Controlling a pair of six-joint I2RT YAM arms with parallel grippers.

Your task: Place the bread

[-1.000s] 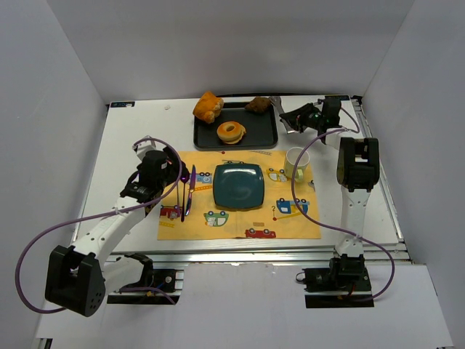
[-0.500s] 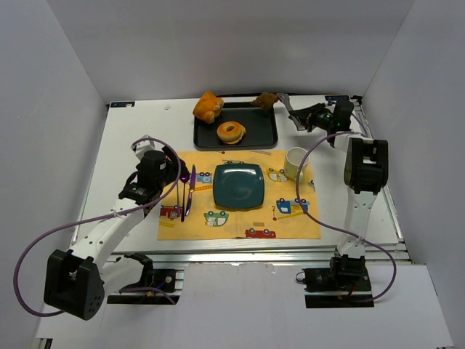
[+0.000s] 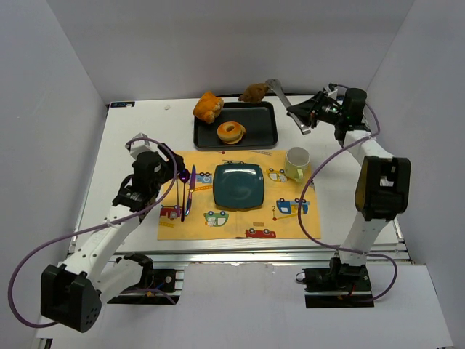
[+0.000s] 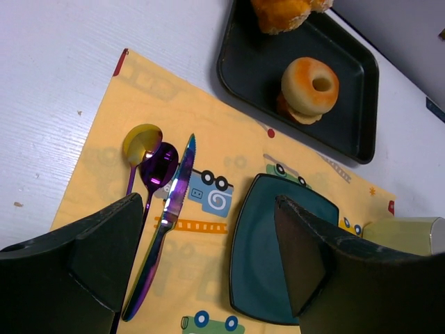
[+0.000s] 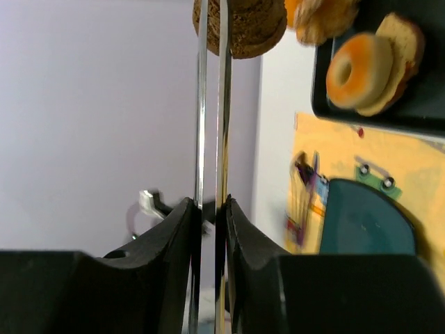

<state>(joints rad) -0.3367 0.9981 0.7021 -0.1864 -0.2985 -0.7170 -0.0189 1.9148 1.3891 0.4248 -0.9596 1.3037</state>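
Observation:
The bread (image 3: 254, 92) is a small dark brown chunk, pinched at the tip of metal tongs (image 3: 285, 105) and held in the air above the back right corner of the black tray (image 3: 200, 138). My right gripper (image 3: 311, 114) is shut on the tongs' handles; in the right wrist view both metal arms (image 5: 222, 104) run up between my right gripper's (image 5: 208, 203) jaws to the bread (image 5: 240, 28). The teal plate (image 3: 238, 185) lies bare on the yellow placemat (image 3: 290, 218). My left gripper (image 4: 208, 202) hangs open over the mat's left edge, just left of the cutlery, holding nothing.
On the tray sit a ring donut (image 3: 231, 131) and an orange bun (image 3: 208, 106). A pale green mug (image 3: 296, 163) stands right of the plate. Purple knife and spoons (image 3: 185, 193) lie on the mat's left side. White walls enclose the table.
The right gripper has lifted the tongs and bread off the tray's back right corner and drawn its wrist back to the right. The left arm shifted slightly, still open.

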